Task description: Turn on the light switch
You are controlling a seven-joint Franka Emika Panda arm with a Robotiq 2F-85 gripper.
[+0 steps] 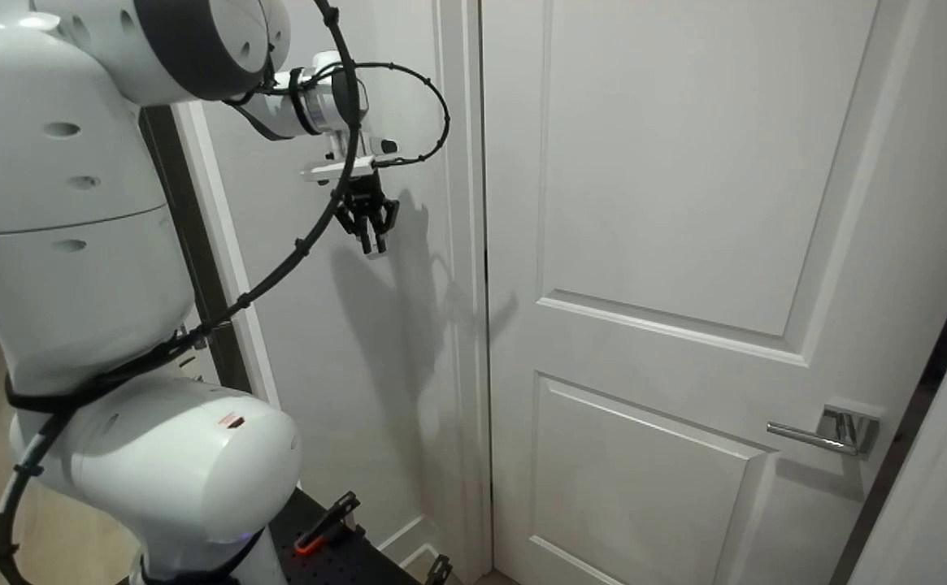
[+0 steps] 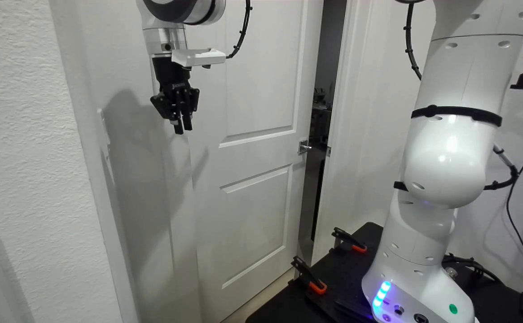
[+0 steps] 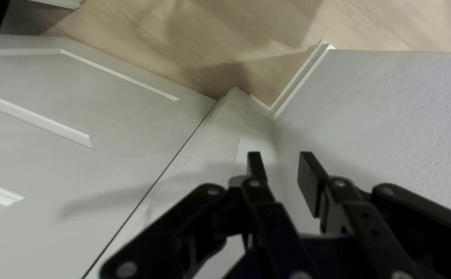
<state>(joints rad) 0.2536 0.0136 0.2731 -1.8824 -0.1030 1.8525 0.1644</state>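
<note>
In an exterior view, upper left: pincer point(image 2: 183, 129) empty, narrowly parted, apart from probable light switch point(image 2: 104, 128) at left. Flip likely remains; setting unreadable.

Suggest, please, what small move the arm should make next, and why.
I'd probably ease the tool toward what looks like the switch plate, seen nearly edge-on: in an exterior view the tool points down, clearly apart from the switch plate, so it cannot press anything there yet.

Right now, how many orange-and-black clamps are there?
2, in an exterior view: one clamp by a far corner of the black table, another clamp on its edge, nearer the camera. The arm may hide more.
</note>
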